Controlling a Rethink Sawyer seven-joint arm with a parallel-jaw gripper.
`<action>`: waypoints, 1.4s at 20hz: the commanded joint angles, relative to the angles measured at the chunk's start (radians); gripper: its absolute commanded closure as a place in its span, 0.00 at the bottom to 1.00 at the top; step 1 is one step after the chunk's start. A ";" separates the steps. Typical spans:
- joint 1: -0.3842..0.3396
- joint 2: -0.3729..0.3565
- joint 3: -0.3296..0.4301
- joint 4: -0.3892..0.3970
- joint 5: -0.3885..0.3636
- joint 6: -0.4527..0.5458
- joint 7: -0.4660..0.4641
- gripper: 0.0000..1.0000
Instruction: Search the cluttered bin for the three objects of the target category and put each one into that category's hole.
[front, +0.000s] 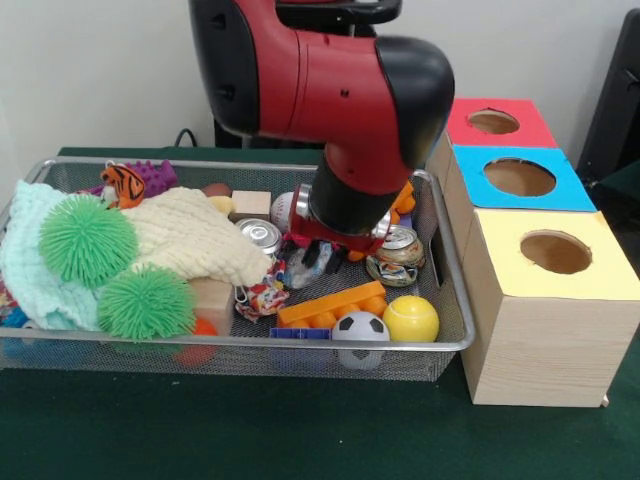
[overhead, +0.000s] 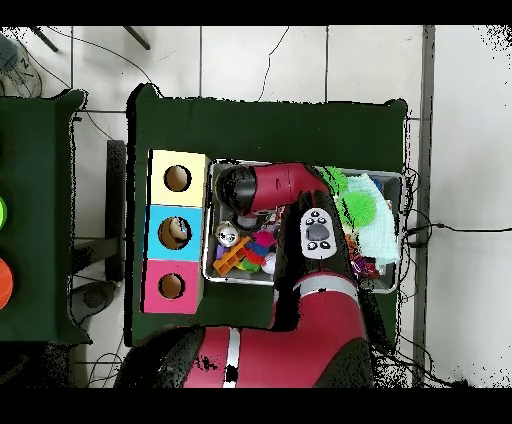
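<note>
The bin (front: 250, 343) of silver wire mesh stands on the green table, full of clutter. My gripper (front: 316, 260) is down inside it, right of centre, among a silver can (front: 260, 235), a crumpled colourful wrapper (front: 262, 297) and a second can (front: 398, 243). The arm's red and black wrist covers most of the gripper, and I cannot see whether it holds anything. Three wooden boxes stand right of the bin, each with a round hole: red top (front: 493, 122), blue top (front: 520, 177), yellow top (front: 556, 252). In the overhead view the arm (overhead: 290, 185) hides the gripper.
The bin also holds two green spiky balls (front: 88, 238), a cream knitted cloth (front: 190, 235), a tiger toy (front: 124, 182), a wooden block (front: 250, 203), an orange brick (front: 330, 305), a soccer ball (front: 360, 328) and a yellow ball (front: 410, 318). Overhead, the boxes (overhead: 177, 232) lie left of the bin (overhead: 401, 182).
</note>
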 joint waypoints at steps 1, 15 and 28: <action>-0.049 -0.257 0.062 0.152 0.081 -0.007 -0.023 1.00; -0.186 -0.420 0.250 0.247 0.207 -0.174 -0.122 1.00; -0.175 -0.347 0.269 0.196 0.178 -0.281 -0.027 1.00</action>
